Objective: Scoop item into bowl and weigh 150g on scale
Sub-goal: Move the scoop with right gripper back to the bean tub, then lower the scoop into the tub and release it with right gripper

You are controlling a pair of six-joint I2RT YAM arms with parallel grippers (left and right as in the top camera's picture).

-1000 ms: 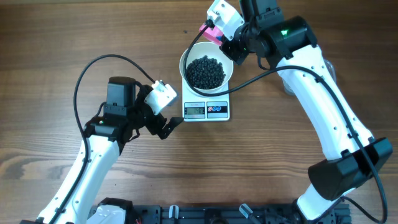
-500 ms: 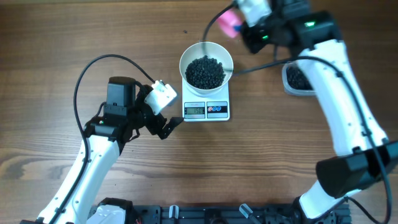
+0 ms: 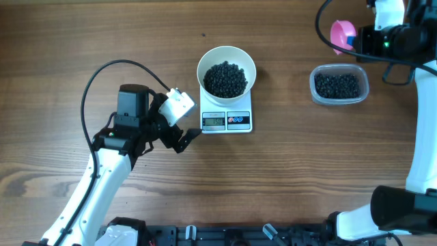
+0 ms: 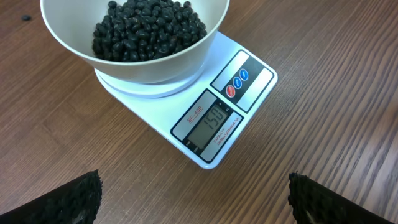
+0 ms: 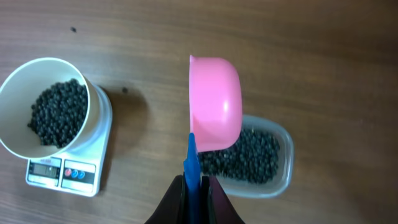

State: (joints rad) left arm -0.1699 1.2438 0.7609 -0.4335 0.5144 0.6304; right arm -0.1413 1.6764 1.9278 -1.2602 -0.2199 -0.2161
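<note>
Right gripper point(image 3: 364, 39) has swung away from the bowl's rim to the table's 2 o'clock corner, taking the pink scoop point(image 3: 341, 34) with it. The left arm has not shifted.

Overhead view: the right claw is clamped on the scoop's handle. The scoop hangs at 11 o'clock of the clear tub point(image 3: 315, 86), apart from it. The tub holds a layer of black beans point(image 3: 338, 85). The white bowl point(image 3: 203, 67) sits on the scale point(image 3: 240, 127) at table centre and is heaped with the item point(image 3: 227, 78). The tub lies at 3 o'clock of it, well apart. The left gripper point(image 3: 186, 139) rests at 8 o'clock of the scale, jaws fully spread and holding nothing. One stray bean point(image 3: 203, 35) lies at 11 o'clock of the bowl.

Left wrist view: both black fingertips point(image 4: 68, 202) stand wide at the lower corners, touching nothing. The bowl occupies the back of the scale, and the display point(image 4: 213, 126) in front reads 150.

Right wrist view: the jaws are closed tight on the blue handle point(image 5: 191, 160). The scoop's cup hangs just beyond the tub's far edge. A stray bean lies between scoop and bowl.
</note>
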